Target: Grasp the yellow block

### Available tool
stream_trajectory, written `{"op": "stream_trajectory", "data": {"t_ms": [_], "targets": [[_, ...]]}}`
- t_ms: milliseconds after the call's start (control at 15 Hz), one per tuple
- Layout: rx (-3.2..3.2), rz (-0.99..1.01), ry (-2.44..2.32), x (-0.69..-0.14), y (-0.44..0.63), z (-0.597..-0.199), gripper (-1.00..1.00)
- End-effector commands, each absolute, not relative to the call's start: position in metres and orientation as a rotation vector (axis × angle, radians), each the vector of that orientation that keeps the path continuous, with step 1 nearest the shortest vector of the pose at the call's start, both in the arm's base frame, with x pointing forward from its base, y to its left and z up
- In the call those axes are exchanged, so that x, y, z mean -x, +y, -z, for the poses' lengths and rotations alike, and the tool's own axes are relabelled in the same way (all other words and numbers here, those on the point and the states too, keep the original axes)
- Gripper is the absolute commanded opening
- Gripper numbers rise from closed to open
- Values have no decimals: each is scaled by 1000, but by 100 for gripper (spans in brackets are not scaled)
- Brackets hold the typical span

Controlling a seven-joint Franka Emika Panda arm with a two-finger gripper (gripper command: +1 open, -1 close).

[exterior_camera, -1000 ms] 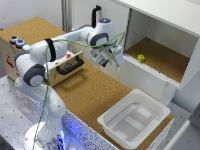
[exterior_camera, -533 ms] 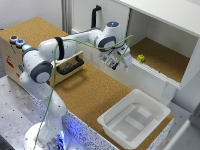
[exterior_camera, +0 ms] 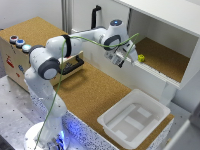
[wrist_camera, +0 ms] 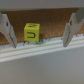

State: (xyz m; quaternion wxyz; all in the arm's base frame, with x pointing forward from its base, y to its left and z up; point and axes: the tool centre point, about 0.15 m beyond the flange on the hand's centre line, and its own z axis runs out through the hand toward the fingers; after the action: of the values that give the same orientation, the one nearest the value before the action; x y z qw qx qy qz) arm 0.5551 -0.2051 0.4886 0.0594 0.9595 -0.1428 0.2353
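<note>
Jaws spread wide, holding nothing: gripper (wrist_camera: 38, 31) lines up w/ the yellow block (wrist_camera: 32, 32), which sits betw. the fingertips (wrist_camera: 70, 30) in wrist view but beyond them, not touched. Approach looks mostly done; closing in & clamping left. Block is a small cube w/ dark marks, on cork floor (exterior_camera: 162, 57) of white-walled cabinet (exterior_camera: 165, 15), past white ledge (wrist_camera: 45, 49).

The small matt yellow block (wrist_camera: 32, 32) sits on rough speckled brown cork flooring (exterior_camera: 165, 56) away from a smooth glossy white plastic tub (exterior_camera: 133, 125).
</note>
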Motion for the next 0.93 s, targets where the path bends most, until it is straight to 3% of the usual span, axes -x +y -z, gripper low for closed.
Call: {"op": "stream_trajectory", "data": {"t_ms": [0, 867], "targets": [[-2929, -653, -422, -623, -213, -493, 100], [-2971, -629, -467, -667, -204, -473, 100]]}}
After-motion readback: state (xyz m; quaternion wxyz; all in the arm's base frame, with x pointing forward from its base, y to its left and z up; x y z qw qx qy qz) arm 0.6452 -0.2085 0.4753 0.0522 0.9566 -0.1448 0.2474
